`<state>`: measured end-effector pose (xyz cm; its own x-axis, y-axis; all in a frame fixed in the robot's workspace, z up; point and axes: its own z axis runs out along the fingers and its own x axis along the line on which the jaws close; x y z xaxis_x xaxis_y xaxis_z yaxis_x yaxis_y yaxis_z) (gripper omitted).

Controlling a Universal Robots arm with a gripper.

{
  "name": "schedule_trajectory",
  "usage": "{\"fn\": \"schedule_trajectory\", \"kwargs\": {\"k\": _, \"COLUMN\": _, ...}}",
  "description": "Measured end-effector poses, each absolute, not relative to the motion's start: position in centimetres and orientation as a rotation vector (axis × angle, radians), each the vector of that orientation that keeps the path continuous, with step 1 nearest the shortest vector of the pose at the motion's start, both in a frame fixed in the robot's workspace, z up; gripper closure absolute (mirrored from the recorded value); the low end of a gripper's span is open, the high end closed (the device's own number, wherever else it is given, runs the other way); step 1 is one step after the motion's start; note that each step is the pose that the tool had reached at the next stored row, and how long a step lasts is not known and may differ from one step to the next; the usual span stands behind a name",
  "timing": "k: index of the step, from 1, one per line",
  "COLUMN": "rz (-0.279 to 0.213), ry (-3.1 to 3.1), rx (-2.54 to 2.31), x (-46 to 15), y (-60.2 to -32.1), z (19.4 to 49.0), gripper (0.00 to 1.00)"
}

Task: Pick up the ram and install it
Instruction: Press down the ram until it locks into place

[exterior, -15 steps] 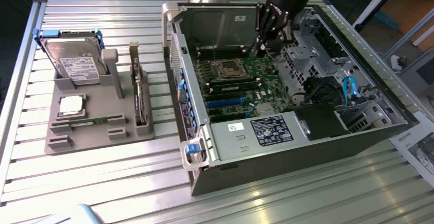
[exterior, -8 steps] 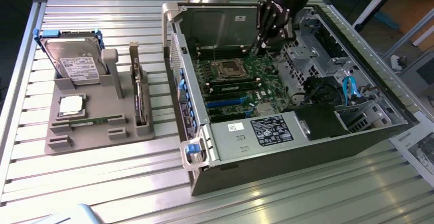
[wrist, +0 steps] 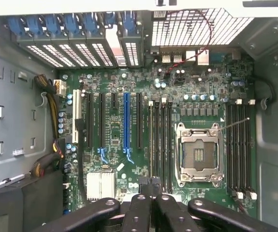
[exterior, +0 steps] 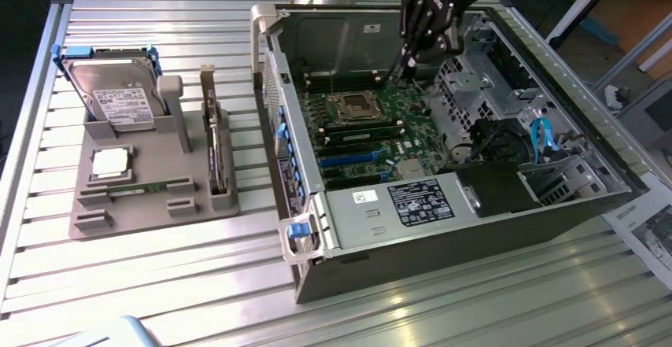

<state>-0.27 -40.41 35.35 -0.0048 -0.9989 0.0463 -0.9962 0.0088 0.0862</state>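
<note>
On the left of the desk (exterior: 42, 229), the near slot of the grey tray (exterior: 157, 209) was empty, the ram already in a motherboard slot. To the right, the jaws hung pressed shut and apparently empty inside the open computer case (exterior: 441, 241), over memory slots (wrist: 160, 140), one of them holding the ram. Seating the ram called for pressing down with the jaws shut.

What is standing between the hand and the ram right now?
The hand is down inside the open case, over the motherboard. What looks like the ram is in a memory slot below it. Nothing stands between them; nothing covers the ram from above.
</note>
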Motion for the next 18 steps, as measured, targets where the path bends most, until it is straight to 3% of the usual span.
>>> {"fn": "schedule_trajectory", "kwargs": {"k": 18, "rz": -0.043, "ry": -2.162, "rx": 2.147, "x": -0.27, "y": -40.41, "z": 36.41, "gripper": 0.9}}
